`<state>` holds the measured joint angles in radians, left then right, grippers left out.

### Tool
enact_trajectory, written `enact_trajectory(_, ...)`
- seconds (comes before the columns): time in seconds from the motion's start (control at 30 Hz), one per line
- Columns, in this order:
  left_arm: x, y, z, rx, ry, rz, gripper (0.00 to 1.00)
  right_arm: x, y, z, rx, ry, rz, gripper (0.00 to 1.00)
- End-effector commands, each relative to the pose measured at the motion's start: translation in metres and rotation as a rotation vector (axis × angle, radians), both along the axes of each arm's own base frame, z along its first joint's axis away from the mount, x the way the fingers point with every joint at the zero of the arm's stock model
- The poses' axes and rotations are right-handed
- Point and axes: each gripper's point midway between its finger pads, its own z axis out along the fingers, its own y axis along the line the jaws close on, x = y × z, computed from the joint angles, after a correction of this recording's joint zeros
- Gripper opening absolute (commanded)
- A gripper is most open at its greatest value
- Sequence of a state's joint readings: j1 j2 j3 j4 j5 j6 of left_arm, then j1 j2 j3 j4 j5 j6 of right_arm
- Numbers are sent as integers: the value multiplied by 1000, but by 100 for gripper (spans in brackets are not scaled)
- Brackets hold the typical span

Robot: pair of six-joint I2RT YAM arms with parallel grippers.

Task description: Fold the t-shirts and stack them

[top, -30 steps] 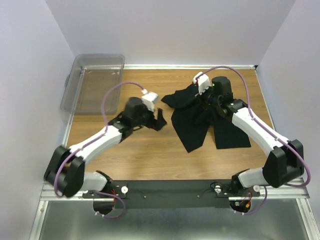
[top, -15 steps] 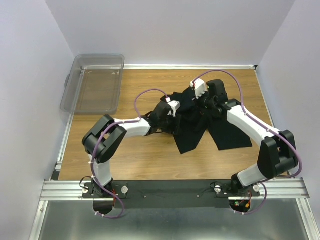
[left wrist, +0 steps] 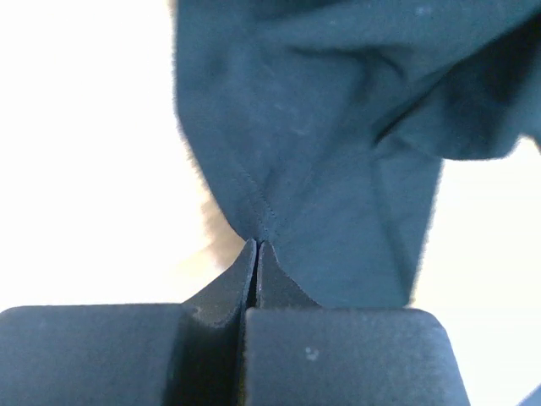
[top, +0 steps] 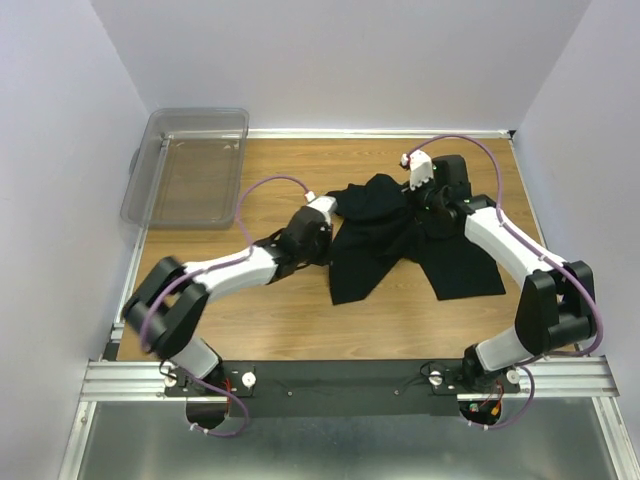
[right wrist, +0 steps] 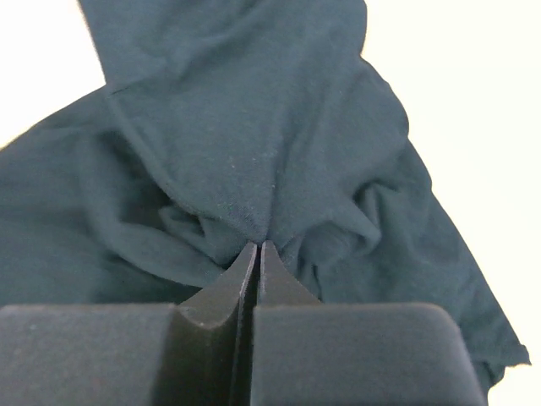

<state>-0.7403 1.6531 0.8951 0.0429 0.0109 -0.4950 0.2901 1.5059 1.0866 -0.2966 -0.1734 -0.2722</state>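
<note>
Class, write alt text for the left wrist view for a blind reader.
The left end effector, jaws shut, pinches a stitched edge of a black t-shirt. The cloth bunches in folds above it, filling most of the view.

You've got a wood-grain table [top: 300,330] boxed in on 3 sides by plain pale walls: back wall [top: 340,60], L wall [top: 60,150], R wall [top: 600,120]. Light's soft & even, shadows faint. Thin white trim [top: 380,132] runs along the table's far edge. A clear plastic bin [top: 200,113] sits at the far-L corner. Near edge: aluminium rail [top: 130,378], then a dull grey metal sheet [top: 330,445]. In both wrist views the table washes out to near white.
</note>
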Motion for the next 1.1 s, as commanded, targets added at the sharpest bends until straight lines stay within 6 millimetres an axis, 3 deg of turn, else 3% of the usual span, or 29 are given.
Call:
enact_trajectory(0.0,-2,41,33,-13,-77,131,0,-7,-5,-10,32,80,2,11)
enact_trajectory(0.07,-16,54,23,-17,-44,138,0,-11,-3,-18,34,118,18,11)
enact_trajectory(0.1,-17,62,31,-53,-50,165,0,-10,-2,-21,37,130,24,11)
enact_trajectory(0.13,-27,70,19,-51,-24,167,0,-10,-2,-22,39,135,25,9)
enact_trajectory(0.2,-32,79,28,-98,-35,189,0,-10,-3,-23,37,139,23,9)
enact_trajectory(0.23,-36,88,22,-110,-17,218,0,-11,-3,-22,41,141,29,11)
enact_trajectory(0.27,-36,93,24,-123,-20,232,0,-12,0,-21,57,145,44,17)
enact_trajectory(0.3,-38,98,26,-140,-20,246,0,-12,-2,-22,61,148,45,30)
enact_trajectory(0.37,-41,109,47,-232,-53,276,0,-11,-5,-24,55,155,38,73)
enact_trajectory(0.4,-40,113,52,-246,-69,285,0,-11,-7,-24,52,155,33,77)
enact_trajectory(0.5,-46,118,66,-293,-93,294,0,-9,-12,-26,35,155,25,82)
enact_trajectory(0.67,-53,114,65,-323,-69,272,0,-6,-11,-37,14,167,64,83)
enact_trajectory(0.77,-54,113,62,-319,-58,267,0,0,1,-60,31,235,103,83)
enact_trajectory(0.83,-54,113,61,-319,-53,264,0,7,5,-64,11,240,109,80)
enact_trajectory(0.87,-55,113,60,-318,-52,266,0,9,4,-70,-29,241,95,72)
enact_trajectory(0.9,-55,114,60,-319,-53,270,0,12,5,-68,-40,231,90,59)
enact_trajectory(0.93,-55,114,61,-326,-56,275,0,13,4,-63,-43,216,83,25)
enact_trajectory(0.97,-55,115,62,-327,-60,279,0,15,3,-57,-41,202,68,13)
enact_trajectory(1.0,-55,116,63,-328,-64,287,0,18,-4,-49,-64,172,37,4)
enact_trajectory(1.07,-53,123,71,-330,-85,329,0,25,-21,-9,-97,51,-52,1)
